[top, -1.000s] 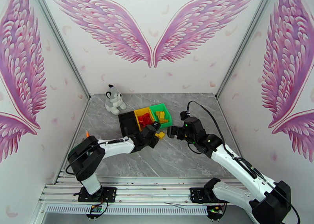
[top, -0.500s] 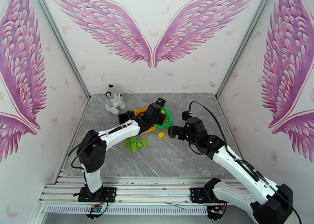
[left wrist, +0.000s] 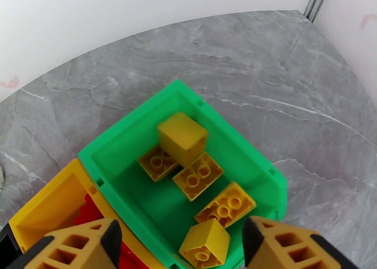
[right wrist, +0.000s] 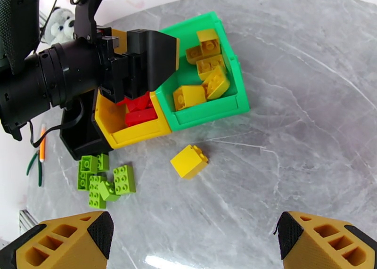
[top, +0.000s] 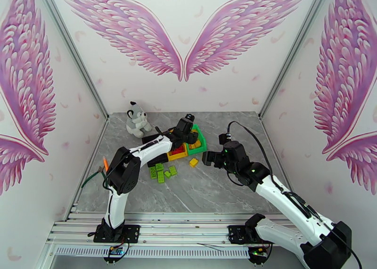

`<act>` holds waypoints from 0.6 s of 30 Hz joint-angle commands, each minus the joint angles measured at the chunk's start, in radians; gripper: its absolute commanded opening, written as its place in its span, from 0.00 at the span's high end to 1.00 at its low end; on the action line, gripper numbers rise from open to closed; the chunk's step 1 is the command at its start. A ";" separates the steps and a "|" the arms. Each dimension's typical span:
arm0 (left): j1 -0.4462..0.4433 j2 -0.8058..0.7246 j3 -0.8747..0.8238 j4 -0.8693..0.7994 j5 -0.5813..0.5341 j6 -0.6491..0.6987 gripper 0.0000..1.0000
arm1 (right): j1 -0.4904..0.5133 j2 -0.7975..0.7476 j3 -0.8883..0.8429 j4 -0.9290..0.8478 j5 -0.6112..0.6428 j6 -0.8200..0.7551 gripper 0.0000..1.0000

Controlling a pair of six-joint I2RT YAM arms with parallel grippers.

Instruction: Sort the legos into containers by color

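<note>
My left gripper (top: pixel 187 131) hangs open over the green container (left wrist: pixel 141 124), which holds several yellow legos (left wrist: pixel 198 175). One yellow lego (left wrist: pixel 205 243) lies in that bin below the gap between the fingers. Beside it, the yellow container (right wrist: pixel 134 126) holds red legos (right wrist: pixel 139 115). The black container (right wrist: pixel 82 135) sits to its left, partly under the left arm. A single yellow lego (right wrist: pixel 189 161) rests on the table in front of the bins, with several green legos (right wrist: pixel 106 183) clustered to its left. My right gripper (top: pixel 207 158) is open above the table just right of that yellow lego.
A grey-white plush toy (top: pixel 137 119) sits at the back left of the grey marble table (top: pixel 212 190). An orange pen (top: pixel 104 162) and a thin green-handled tool (right wrist: pixel 32 163) lie by the left edge. Walls close in the table on three sides.
The left arm swung from the table in front of the bins up over the green container, and its jaws opened. The green legos it covered now show. The right arm stayed put.
</note>
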 commanded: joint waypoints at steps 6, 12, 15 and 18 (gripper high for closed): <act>-0.056 -0.237 -0.222 0.130 0.001 0.035 0.19 | -0.008 -0.005 -0.015 0.003 -0.004 0.007 0.00; -0.081 -0.392 -0.494 0.218 0.019 0.009 0.18 | -0.009 -0.013 -0.023 0.012 -0.009 0.005 0.01; -0.094 -0.433 -0.599 0.245 0.054 -0.002 0.18 | -0.008 -0.010 -0.026 0.019 -0.017 0.004 0.01; -0.108 -0.448 -0.691 0.291 0.099 -0.014 0.15 | -0.008 -0.003 -0.032 0.033 -0.029 0.000 0.01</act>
